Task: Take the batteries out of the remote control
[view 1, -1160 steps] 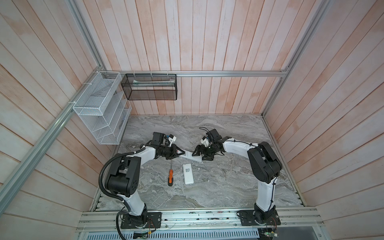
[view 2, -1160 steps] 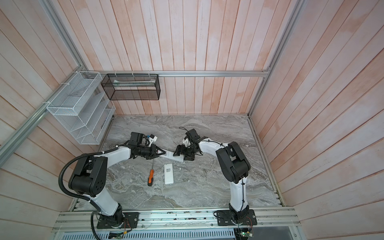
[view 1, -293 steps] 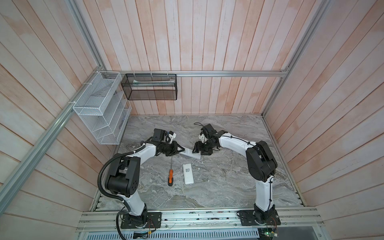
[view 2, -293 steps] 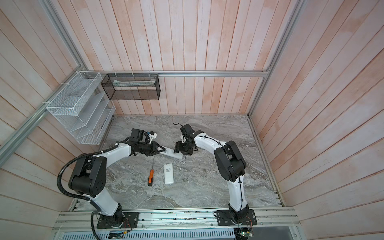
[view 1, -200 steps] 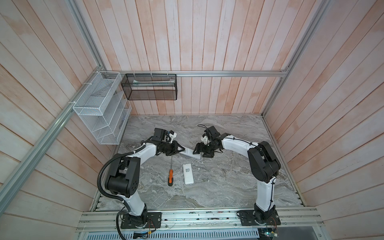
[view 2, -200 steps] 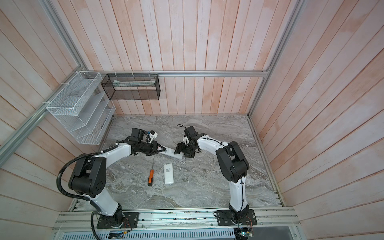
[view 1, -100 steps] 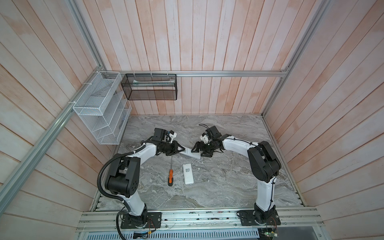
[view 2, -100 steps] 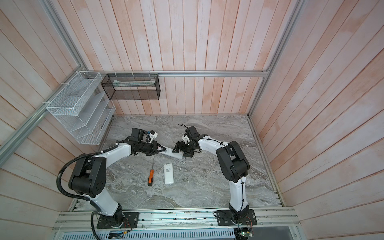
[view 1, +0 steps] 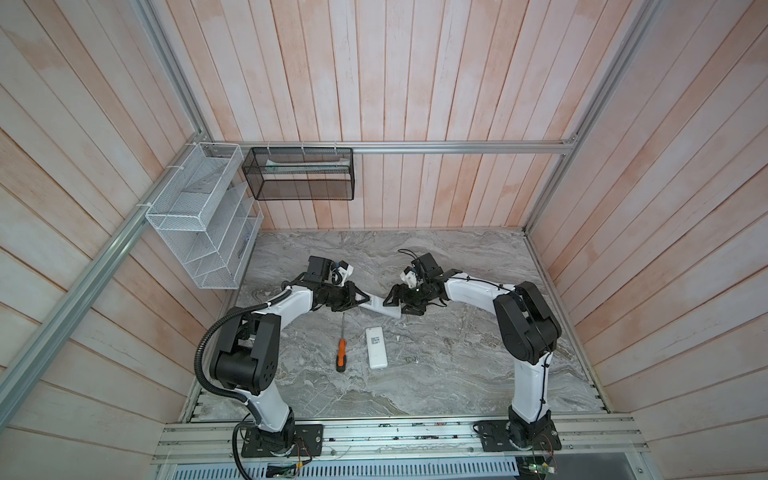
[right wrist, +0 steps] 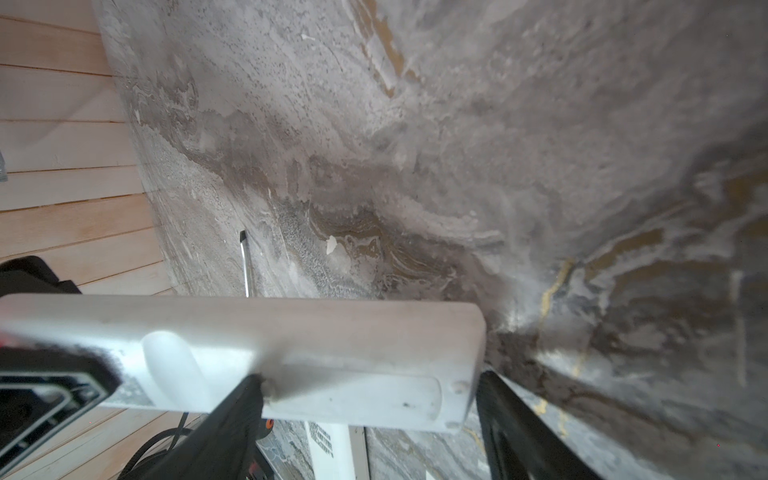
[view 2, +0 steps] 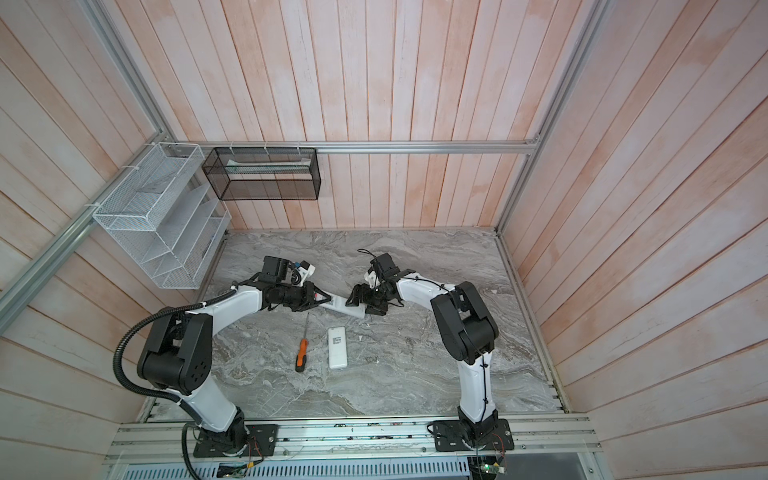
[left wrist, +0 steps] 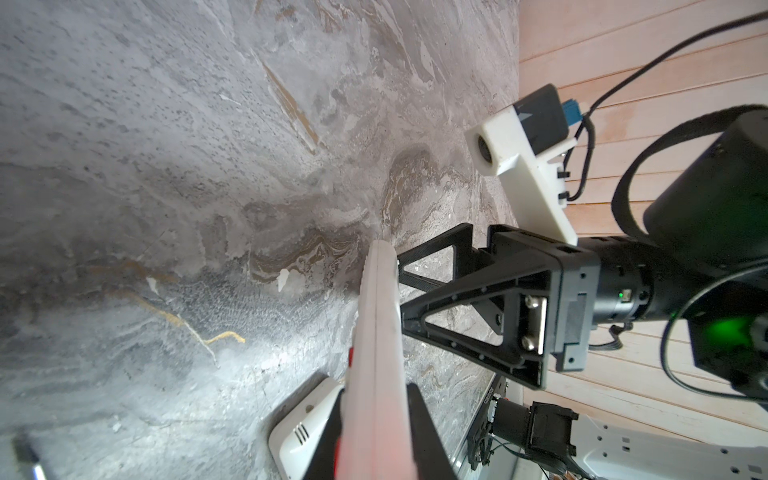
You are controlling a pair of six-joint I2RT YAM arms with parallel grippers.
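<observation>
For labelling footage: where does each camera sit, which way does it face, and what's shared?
Both top views: high above the arms' bases, looking down at the table; both arms show.
Left wrist: on the left arm, facing along the left gripper and held remote; right gripper opposite.
Right wrist: on the right arm, facing the remote's back over its open jaws.
Shared: the held remote, everywhere.

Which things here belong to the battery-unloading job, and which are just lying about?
In the job: held remote, gripped by the left tool; right tool, open at its far end. No batteries visible.
Lying about: orange-handled screwdriver; second white remote flat on the table; white wire rack; black mesh basket.
</observation>
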